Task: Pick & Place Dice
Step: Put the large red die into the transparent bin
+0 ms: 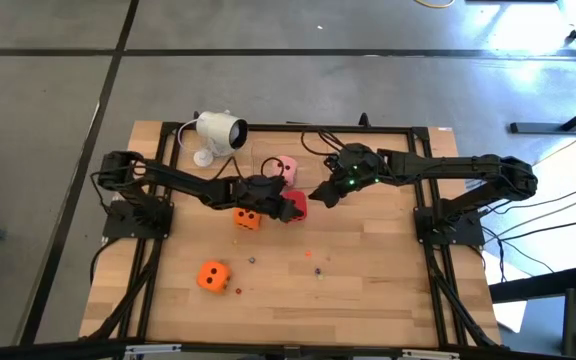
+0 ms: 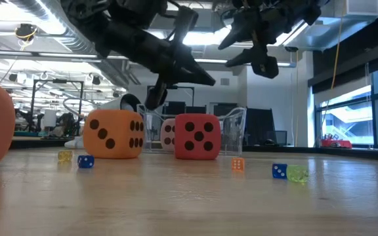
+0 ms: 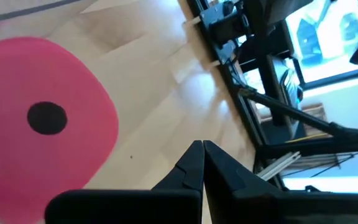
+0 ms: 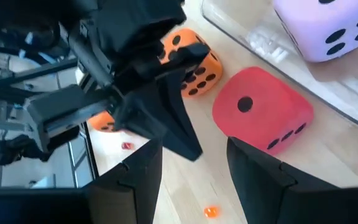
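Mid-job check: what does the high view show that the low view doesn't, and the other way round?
Only the high view shows both arm bases. It also shows the left gripper at the red die and the right gripper just beside it.

Only the low view shows that the red die sits flat on the wood with both grippers above it, plus the tiny blue dice and the room behind.

Both show the red die, the pale pink die and two orange dice.
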Action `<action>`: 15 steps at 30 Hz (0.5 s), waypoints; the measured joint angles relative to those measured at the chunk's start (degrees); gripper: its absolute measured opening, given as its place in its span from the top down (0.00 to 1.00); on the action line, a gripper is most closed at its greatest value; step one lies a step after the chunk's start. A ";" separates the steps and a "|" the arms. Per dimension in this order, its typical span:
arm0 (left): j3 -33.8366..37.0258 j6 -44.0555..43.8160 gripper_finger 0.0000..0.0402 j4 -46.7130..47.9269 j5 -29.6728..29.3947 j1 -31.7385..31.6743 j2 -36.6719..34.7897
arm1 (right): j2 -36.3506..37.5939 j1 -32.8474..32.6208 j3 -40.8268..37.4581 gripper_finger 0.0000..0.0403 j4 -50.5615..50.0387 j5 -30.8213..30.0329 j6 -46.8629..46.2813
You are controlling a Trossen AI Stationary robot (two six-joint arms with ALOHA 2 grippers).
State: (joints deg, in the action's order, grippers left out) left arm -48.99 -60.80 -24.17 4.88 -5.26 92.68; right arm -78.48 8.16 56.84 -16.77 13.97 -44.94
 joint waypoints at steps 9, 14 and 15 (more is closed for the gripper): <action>-0.01 1.88 1.00 6.68 -1.05 -0.76 -0.13 | 0.00 -0.02 0.00 0.55 -5.11 -0.61 -0.71; -0.03 3.64 1.00 9.78 -0.86 -1.93 -0.89 | 0.00 0.00 0.00 0.55 -5.28 -0.88 -0.80; -0.02 4.06 1.00 10.50 -1.17 -2.03 -1.13 | 0.00 0.00 0.00 0.55 -5.53 -0.89 -0.84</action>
State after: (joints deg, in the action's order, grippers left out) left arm -49.01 -56.74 -13.67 3.71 -7.29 91.55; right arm -78.48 8.16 56.84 -22.30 13.08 -45.78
